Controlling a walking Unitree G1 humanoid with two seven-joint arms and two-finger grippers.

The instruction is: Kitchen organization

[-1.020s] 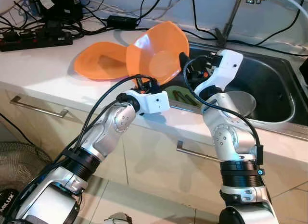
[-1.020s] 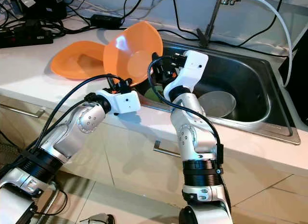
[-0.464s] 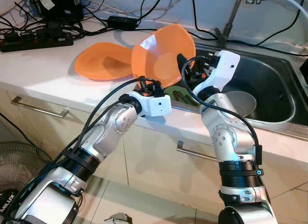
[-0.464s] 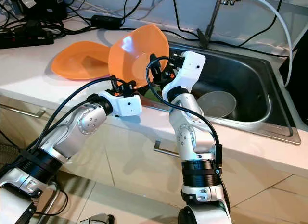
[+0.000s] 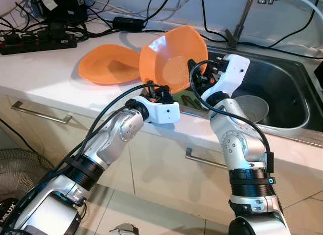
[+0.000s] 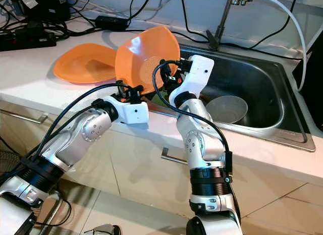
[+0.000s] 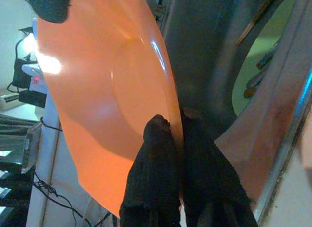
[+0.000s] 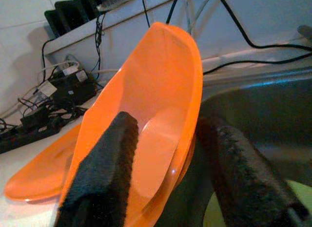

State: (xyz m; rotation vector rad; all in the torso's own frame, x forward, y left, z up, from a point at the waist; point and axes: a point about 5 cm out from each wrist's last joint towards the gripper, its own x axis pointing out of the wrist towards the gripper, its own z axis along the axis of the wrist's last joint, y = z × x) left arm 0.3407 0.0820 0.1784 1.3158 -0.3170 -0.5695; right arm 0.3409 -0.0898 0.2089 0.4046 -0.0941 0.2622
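Left eye view: since a second ago the orange bowl (image 5: 171,58) has been carried a little further toward the sink (image 5: 282,94), so that it now stands tipped on edge over the sink's near-left corner with its hollow facing the robot, and it overlaps less of the orange plate (image 5: 108,63) lying flat on the white counter (image 5: 45,73) beside it. The left gripper (image 7: 174,139) has kept its hold throughout: in the left wrist view its two black fingers (image 7: 156,159) are pinched on the bowl's lower rim, one on each face of the thin wall. The right gripper (image 8: 170,154) has moved in closer to the bowl's right edge; in the right wrist view its fingers (image 8: 105,163) stand spread apart, one in front of the bowl's inner face and the other on the sink side, straddling the rim, and whether either touches the bowl cannot be told. The bowl itself holds nothing. Down in the steel basin lie a steel bowl (image 5: 252,106), upright and apparently empty, and a green plate (image 5: 194,100) at the near-left with a few dark utensils resting on it, too small to identify. Black cables and power strips (image 5: 40,41) crowd the back of the counter.
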